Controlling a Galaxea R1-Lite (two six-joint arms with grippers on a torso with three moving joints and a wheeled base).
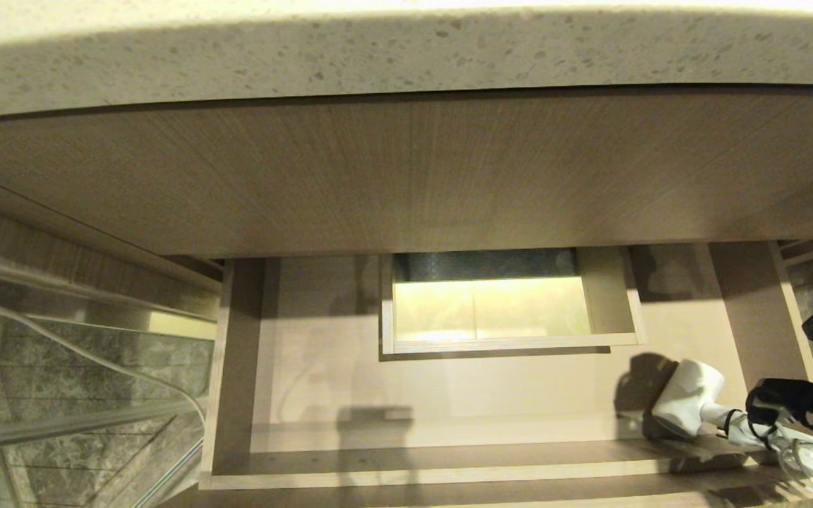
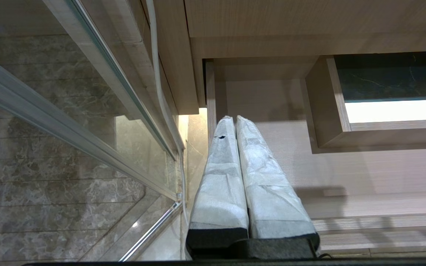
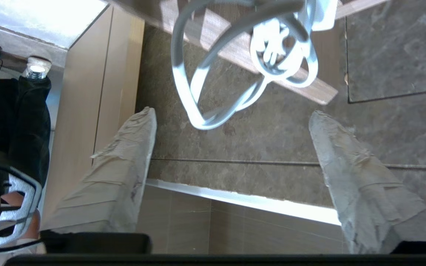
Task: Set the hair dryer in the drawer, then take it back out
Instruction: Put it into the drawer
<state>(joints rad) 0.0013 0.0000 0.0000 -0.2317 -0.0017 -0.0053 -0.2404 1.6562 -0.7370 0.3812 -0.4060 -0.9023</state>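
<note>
1. With the drawer (image 1: pixel 449 395) pulled out beneath the speckled stone counter (image 1: pixel 378 56), I find the hair dryer (image 1: pixel 689 406) lying on the drawer floor at its right end, near the front rail, head pointing toward the boxed cut-out (image 1: pixel 505 310) in the middle.
2. Its bundled cord (image 1: pixel 791 444) trails from the handle over the right front corner; in the right wrist view a loop of cord (image 3: pixel 213 92) hangs past the drawer edge, above the tiled floor (image 3: pixel 401 44).
3. My right gripper (image 3: pixel 231 140) sits just beside the dryer handle at the drawer's right front corner. Its jaws stand wide apart with nothing between them; only floor shows in the gap. I judge the dryer to be released and resting on its own.
4. I judge the placement sensible: the right end is the part nearest this arm and clear of the cut-out, and the handle faces the gripper for the retrieval to follow.
5. My left gripper (image 2: pixel 233 120) is parked over the drawer's left end, beside a glass panel (image 2: pixel 68 111), its padded jaws pressed together and holding nothing.
6. A person's shoe (image 3: pixel 6 199) shows at the edge of the right wrist view.
7. No brand, label or legible writing is visible on the dryer, the drawer or elsewhere.
</note>
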